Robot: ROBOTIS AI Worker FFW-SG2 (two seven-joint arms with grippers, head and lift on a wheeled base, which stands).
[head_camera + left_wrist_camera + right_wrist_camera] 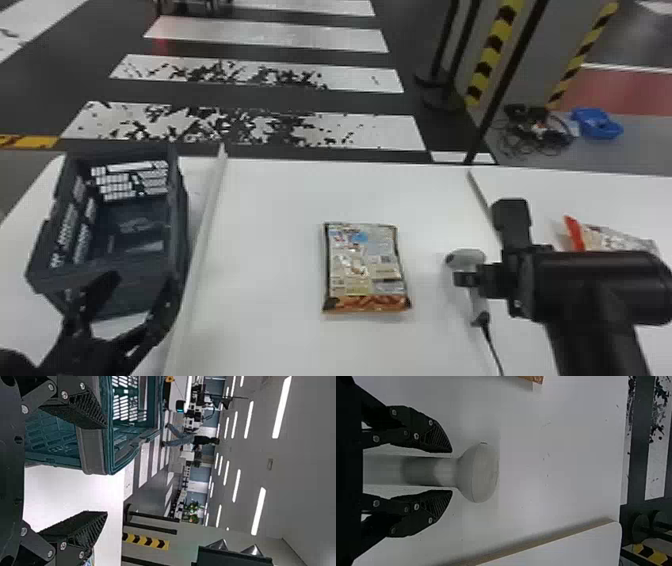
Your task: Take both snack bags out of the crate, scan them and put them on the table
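The right gripper (452, 471), fingers parted, flanks the scanner (469, 257), one snack bag (612, 240) right of it seemingly done, the other bag (365, 265) left of it likely unscanned, the spread left gripper (106, 470) farther left.

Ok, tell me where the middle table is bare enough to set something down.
The middle table is bare between the raised strip and the snack bag, and beyond that bag to the far edge. It's crowded at the scanner, with the right end effector at its handle.
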